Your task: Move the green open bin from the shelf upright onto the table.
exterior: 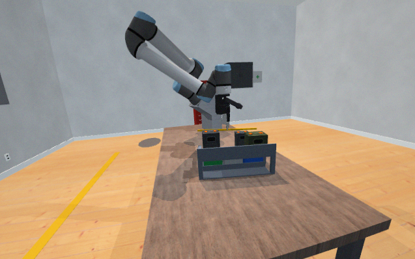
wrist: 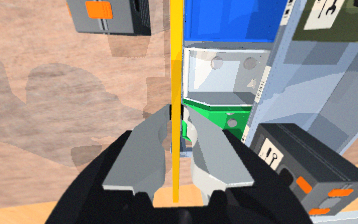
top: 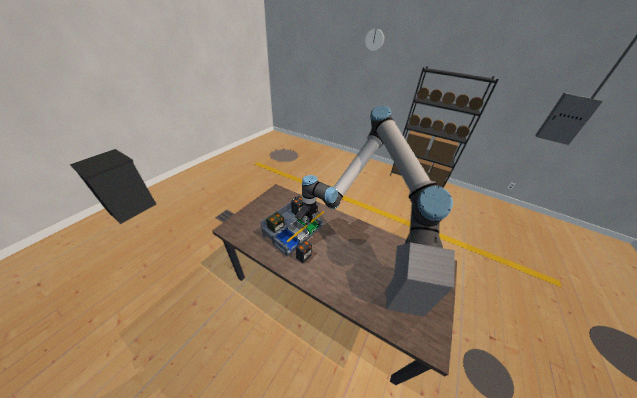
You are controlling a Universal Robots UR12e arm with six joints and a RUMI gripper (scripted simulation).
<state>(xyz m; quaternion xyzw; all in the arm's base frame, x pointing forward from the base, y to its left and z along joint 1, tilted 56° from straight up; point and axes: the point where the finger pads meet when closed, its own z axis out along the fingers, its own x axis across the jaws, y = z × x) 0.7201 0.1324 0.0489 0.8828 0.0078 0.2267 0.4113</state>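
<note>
The green open bin [top: 313,228] [exterior: 212,163] [wrist: 226,120] stands in the grey-blue shelf [exterior: 236,151] [wrist: 301,105], at the end of a row of three bins. A small round part shows inside it in the wrist view; the rest of its inside is hidden by a finger. My gripper [exterior: 227,129] [wrist: 176,105] is shut on a long yellow bar [top: 295,235] [wrist: 176,55] and holds it level, raised in front of the row of bins. The bar runs across their open fronts in the wrist view.
A clear bin [wrist: 226,75] and a blue bin [top: 286,239] [exterior: 253,160] [wrist: 231,20] are beside the green one. A dark case [top: 297,204] [exterior: 211,140] and an olive case [top: 275,221] [exterior: 257,138] stand on the shelf. Another dark case [top: 304,251] [wrist: 106,15] stands on the table [top: 335,285].
</note>
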